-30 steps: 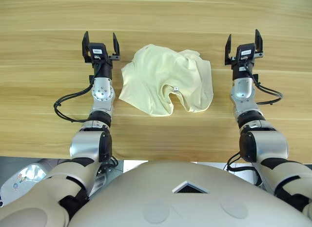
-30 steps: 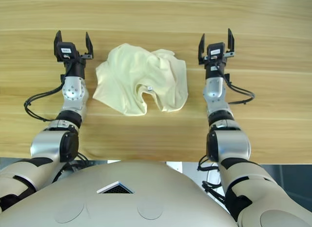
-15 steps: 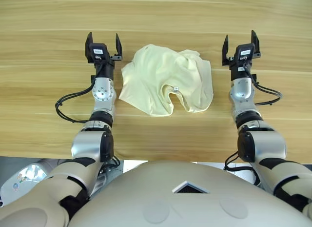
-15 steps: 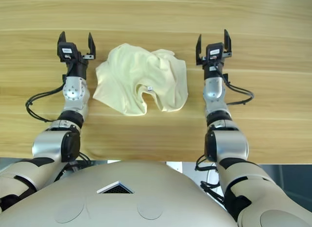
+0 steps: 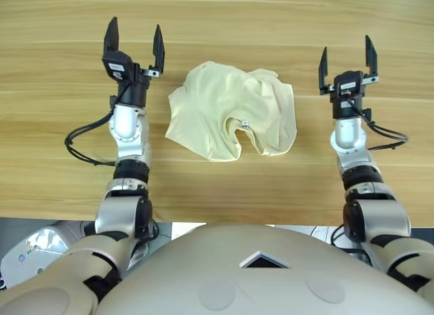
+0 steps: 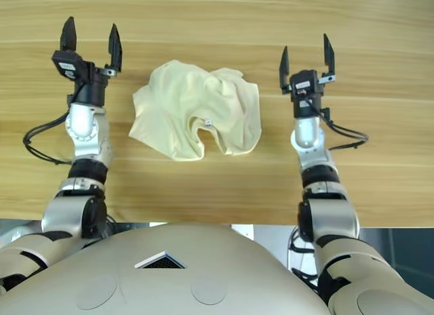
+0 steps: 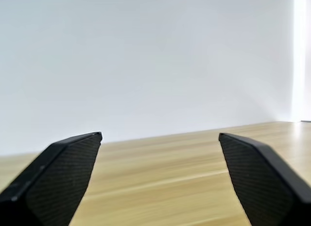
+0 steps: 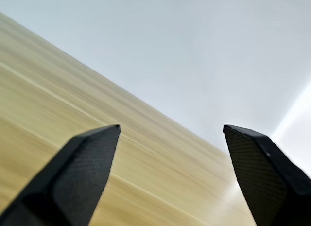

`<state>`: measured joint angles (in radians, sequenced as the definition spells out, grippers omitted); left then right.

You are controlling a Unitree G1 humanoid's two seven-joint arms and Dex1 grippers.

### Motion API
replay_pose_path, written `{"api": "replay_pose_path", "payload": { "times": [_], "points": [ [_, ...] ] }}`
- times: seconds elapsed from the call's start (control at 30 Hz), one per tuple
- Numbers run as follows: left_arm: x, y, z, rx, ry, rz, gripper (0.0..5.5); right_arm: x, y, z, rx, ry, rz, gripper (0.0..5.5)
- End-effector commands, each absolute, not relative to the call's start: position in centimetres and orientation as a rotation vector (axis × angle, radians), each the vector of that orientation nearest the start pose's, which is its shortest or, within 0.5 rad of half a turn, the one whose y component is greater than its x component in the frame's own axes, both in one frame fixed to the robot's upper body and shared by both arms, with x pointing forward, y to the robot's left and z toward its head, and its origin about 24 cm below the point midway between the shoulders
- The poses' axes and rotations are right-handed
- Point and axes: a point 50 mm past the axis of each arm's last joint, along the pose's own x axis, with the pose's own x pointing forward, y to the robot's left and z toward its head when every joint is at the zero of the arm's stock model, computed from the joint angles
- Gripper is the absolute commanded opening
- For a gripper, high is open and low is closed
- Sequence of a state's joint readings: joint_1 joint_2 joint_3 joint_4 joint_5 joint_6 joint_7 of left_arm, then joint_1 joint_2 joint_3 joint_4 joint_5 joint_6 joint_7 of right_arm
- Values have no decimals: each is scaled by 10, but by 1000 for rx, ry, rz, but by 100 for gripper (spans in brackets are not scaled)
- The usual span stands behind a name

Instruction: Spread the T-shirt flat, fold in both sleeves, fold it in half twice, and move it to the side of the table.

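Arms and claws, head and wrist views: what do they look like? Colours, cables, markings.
The left claw and right claw are black, each with two flat tapered fingers and finely textured pads. A small white label sits on the left claw's base. The forearms are silver-grey metal segments with round joint caps and black rings. A black cable loops out beside each. The upper arms wear beige shells.

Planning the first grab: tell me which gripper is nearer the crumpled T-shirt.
Left, narrowly. The left gripper is off the left edge of the T-shirt, toward the far side; the right gripper stands a bit farther off its right edge. Both are open, touching nothing.
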<state>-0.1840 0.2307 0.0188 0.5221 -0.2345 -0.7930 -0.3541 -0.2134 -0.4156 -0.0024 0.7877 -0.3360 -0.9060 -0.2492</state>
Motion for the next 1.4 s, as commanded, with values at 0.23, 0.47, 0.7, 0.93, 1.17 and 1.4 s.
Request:
{"api": "replay_pose_path", "payload": {
  "times": [0.23, 0.47, 0.7, 0.93, 1.17, 1.4],
  "points": [
    [102, 146, 69, 208, -144, -1104, 447, 130, -249, 51, -1075, -51, 869, 391],
    [88, 144, 67, 386, -1, -1218, 447, 110, -227, 82, -1089, -7, 996, 391],
    [112, 144, 29, 910, 35, -1189, 447, 115, -222, 65, -1088, 35, 1012, 391],
    [116, 146, 6, 1154, 20, -1266, 447, 128, -231, 65, -1170, 42, 943, 391],
    [148, 170, 9, 1390, 8, -1148, 447, 127, -233, 64, -1174, 43, 927, 391],
    [164, 178, 19, 1524, -36, -1171, 447, 128, -231, 64, -1167, 33, 923, 391]
  ]
}}
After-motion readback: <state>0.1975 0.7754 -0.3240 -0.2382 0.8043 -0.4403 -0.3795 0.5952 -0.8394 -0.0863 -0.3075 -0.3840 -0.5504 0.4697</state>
